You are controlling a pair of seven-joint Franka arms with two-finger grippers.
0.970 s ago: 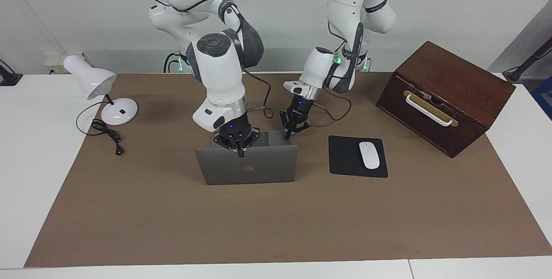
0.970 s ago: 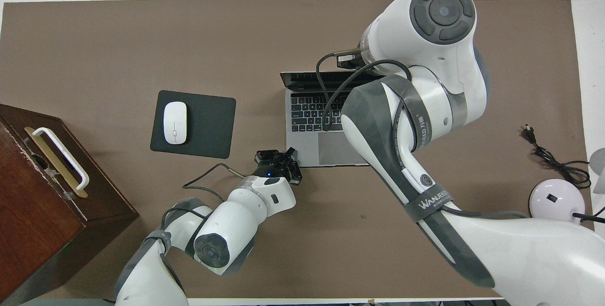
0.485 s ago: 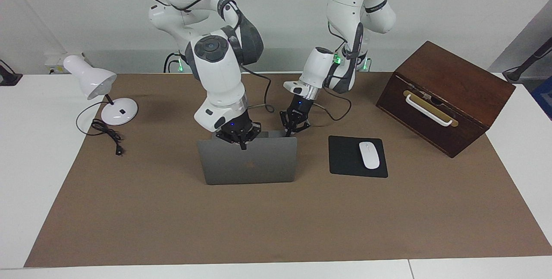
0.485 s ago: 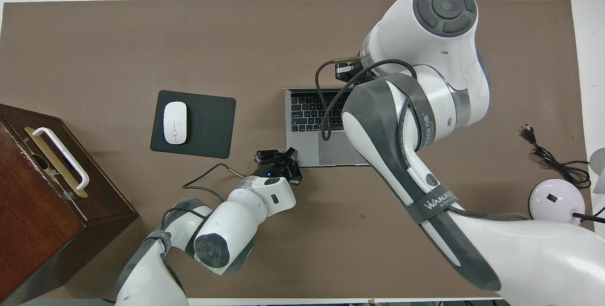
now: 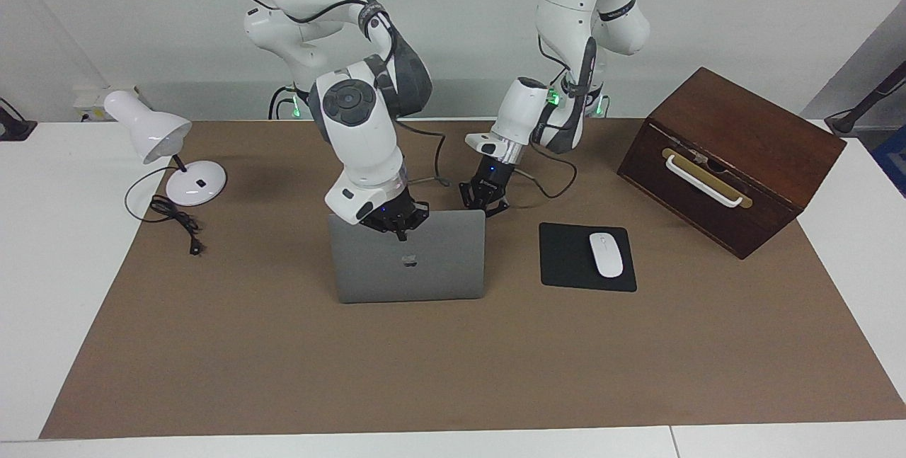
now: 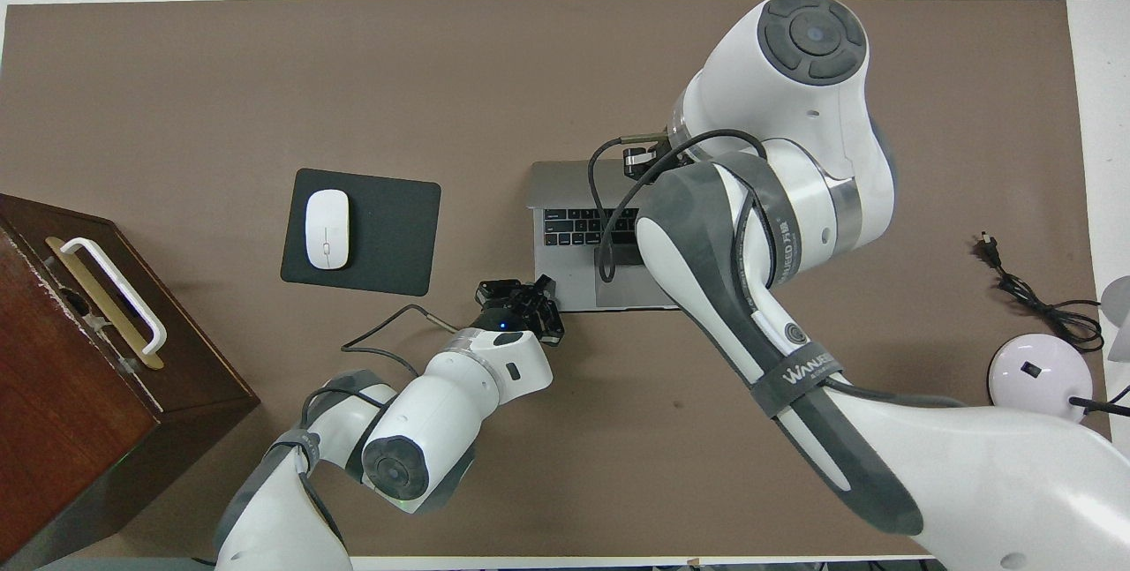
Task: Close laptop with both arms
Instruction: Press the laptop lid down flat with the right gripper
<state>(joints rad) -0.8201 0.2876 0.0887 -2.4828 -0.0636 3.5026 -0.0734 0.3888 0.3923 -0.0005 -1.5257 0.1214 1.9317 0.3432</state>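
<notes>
The silver-grey laptop (image 5: 410, 263) stands half open in the middle of the brown mat, its lid with the dark apple logo facing away from the robots. In the overhead view the lid (image 6: 565, 185) leans over the top rows of the keyboard (image 6: 574, 227). My right gripper (image 5: 400, 231) is shut, and its tips press on the lid's top edge near the middle. My left gripper (image 5: 484, 205) is shut too, and rests at the corner of the laptop's base nearest the robots, toward the left arm's end. From overhead the left gripper (image 6: 523, 295) sits at that corner, while the right arm's wrist hides the right gripper.
A black mousepad (image 5: 566, 260) with a white mouse (image 5: 606, 254) lies beside the laptop toward the left arm's end. A dark wooden box (image 5: 729, 153) with a white handle stands past it. A white desk lamp (image 5: 152, 134) and its cable (image 5: 177, 221) sit toward the right arm's end.
My right gripper has pushed the lid's top edge toward the robots. The lid has swung from leaning back to leaning over the keyboard. The left gripper has stayed put.
</notes>
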